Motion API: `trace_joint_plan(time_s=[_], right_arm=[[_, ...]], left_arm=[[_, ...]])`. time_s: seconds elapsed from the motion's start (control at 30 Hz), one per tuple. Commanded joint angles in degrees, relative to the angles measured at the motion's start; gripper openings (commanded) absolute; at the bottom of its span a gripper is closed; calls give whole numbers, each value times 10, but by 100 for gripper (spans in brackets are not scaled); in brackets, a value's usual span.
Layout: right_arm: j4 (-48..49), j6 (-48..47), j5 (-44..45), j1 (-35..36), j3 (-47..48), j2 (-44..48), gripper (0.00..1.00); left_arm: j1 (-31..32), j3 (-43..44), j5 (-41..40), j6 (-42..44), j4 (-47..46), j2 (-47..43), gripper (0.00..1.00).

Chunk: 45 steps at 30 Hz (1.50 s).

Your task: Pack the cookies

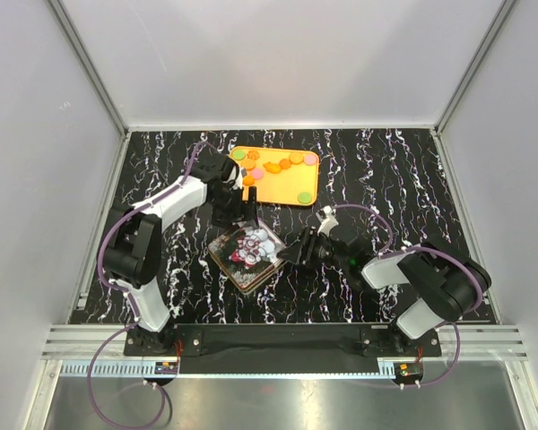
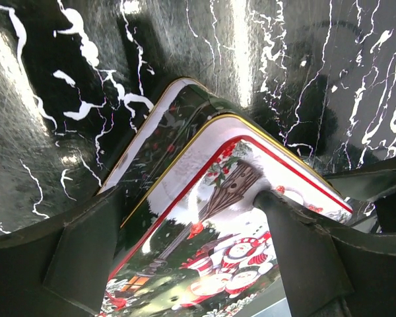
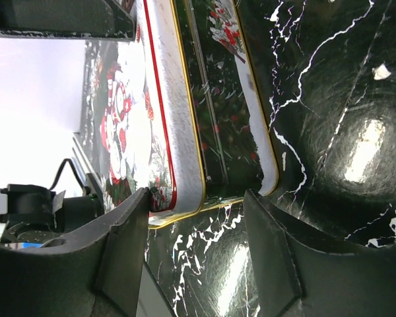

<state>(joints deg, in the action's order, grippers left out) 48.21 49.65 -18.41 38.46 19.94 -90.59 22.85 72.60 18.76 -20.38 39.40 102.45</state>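
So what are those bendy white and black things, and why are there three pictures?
They are two robot arms bolted to a black marbled table. The big picture looks down from above. The other two come from small cameras on each arm's wrist, so you see its own fingers up close. On the table lies an orange tray with little cookies on it, and nearer the arms a square Christmas tin with a snowman lid. The left gripper and the right gripper each have their two fingers on either side of a tin corner. Whether they are squeezing it, I cannot tell.
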Motion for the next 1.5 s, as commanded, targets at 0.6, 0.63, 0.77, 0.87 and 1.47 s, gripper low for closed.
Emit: trace_joint_plan(time_s=[0.6, 0.63, 0.77, 0.87, 1.47], right_arm=[[-143, -66, -24, 34, 66, -29, 20], [-166, -71, -21, 43, 71, -21, 20], [-195, -61, -7, 71, 84, 3, 23], [-212, -42, -2, 74, 79, 29, 36], [-392, -102, 79, 71, 151, 77, 77]], left_arm=[[75, 35, -40, 11, 13, 85, 92], [78, 36, -43, 12, 14, 86, 92], [93, 38, -42, 17, 14, 86, 93], [98, 39, -41, 23, 15, 79, 94], [34, 198, -120, 22, 106, 6, 96]])
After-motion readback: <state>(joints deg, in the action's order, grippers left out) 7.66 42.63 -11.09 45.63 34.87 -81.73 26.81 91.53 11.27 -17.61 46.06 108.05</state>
